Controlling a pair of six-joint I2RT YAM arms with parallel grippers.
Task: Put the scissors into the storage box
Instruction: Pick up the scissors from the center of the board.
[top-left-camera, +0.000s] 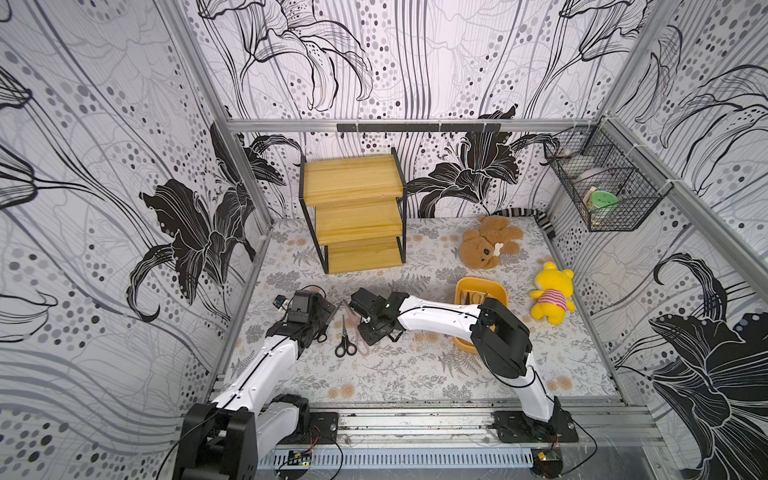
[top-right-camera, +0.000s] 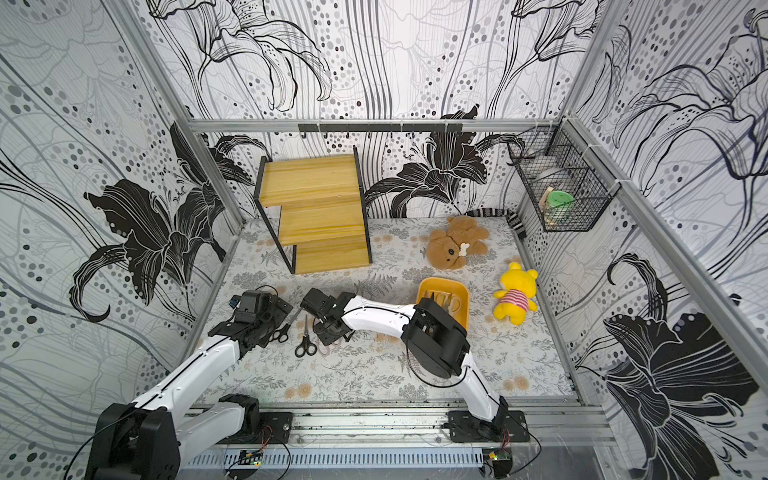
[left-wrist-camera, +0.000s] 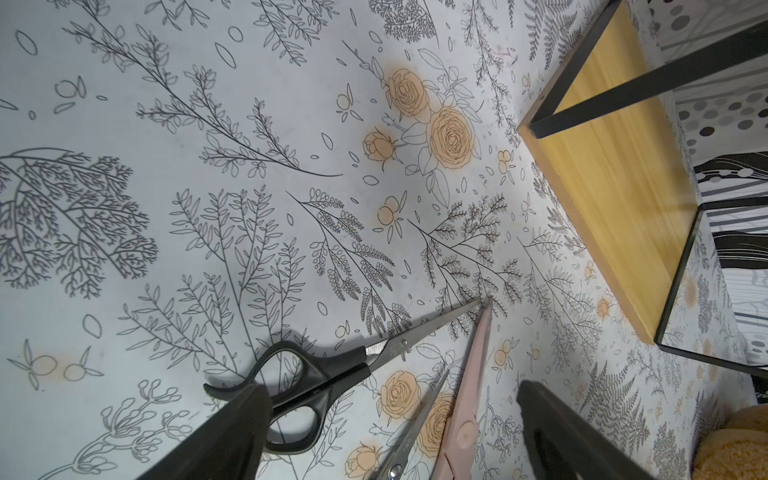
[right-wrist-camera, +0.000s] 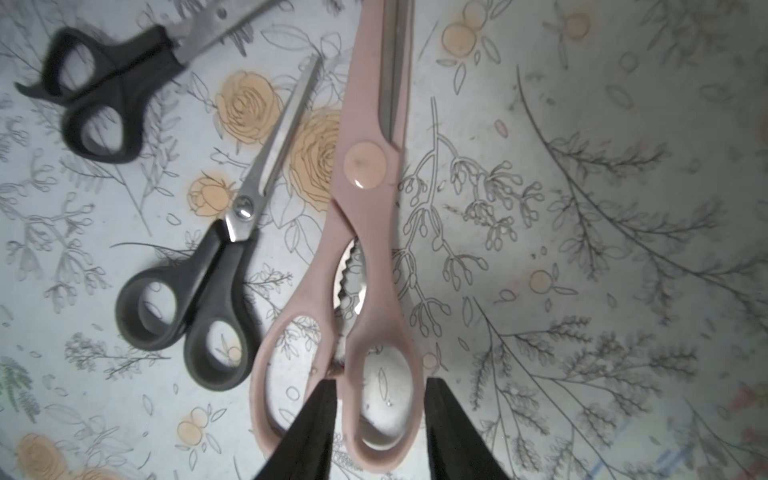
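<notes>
3 scissors (top-left-camera: 345, 343) mid-table, storage box (top-left-camera: 478, 282) apart

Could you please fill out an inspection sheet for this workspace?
Surface: floral tabletop.
Job's things: pink scissors, small black scissors, larger black scissors on the tabletop; storage box holds more pairs.
Clutter: brown teddy, yellow plush bear.
Grippers: left gripper open near the larger black handles; right gripper astride one pink handle loop, grip unclear.
Cables: black cable looped by the left wrist.
Surroundings: wooden shelf, wire basket, patterned walls.
</notes>
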